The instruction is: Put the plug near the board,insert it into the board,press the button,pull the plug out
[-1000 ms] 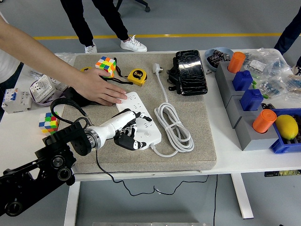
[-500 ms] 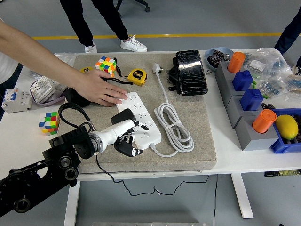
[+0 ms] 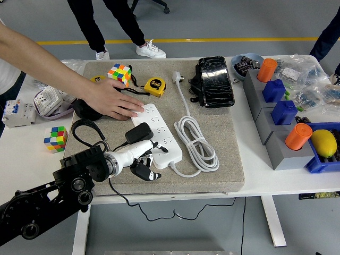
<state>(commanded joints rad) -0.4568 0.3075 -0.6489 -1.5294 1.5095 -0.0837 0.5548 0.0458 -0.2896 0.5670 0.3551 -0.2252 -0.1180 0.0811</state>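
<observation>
Black block-shaped plug (image 3: 136, 133): sits at the left edge of the white multi-socket power strip (image 3: 157, 134), centre-left of the frame, a thin black cord looping off it to the left. I cannot tell from this angle whether its pins are seated in a socket or whether it only rests against the strip.

Left hand (image 3: 142, 159): white-and-black, five fingers, comes in from the lower left, directly below the plug and at the strip's near-left edge. The fingers are off the plug; one reaches past it onto the strip's near end.

A person's hand (image 3: 114, 102), reaching from the upper left, lies flat on the strip's far end, apparently steadying it.

Progress, as I judge it: plug brought to the board, done. Insertion seemingly just finished. Button press seems under way; pull-out still to come.

Surroundings: strip lies on a grey felt mat (image 3: 223, 159) over the white bench (image 3: 21, 143), its coiled white cable (image 3: 197, 139) to the right. My right arm is out of view.
</observation>
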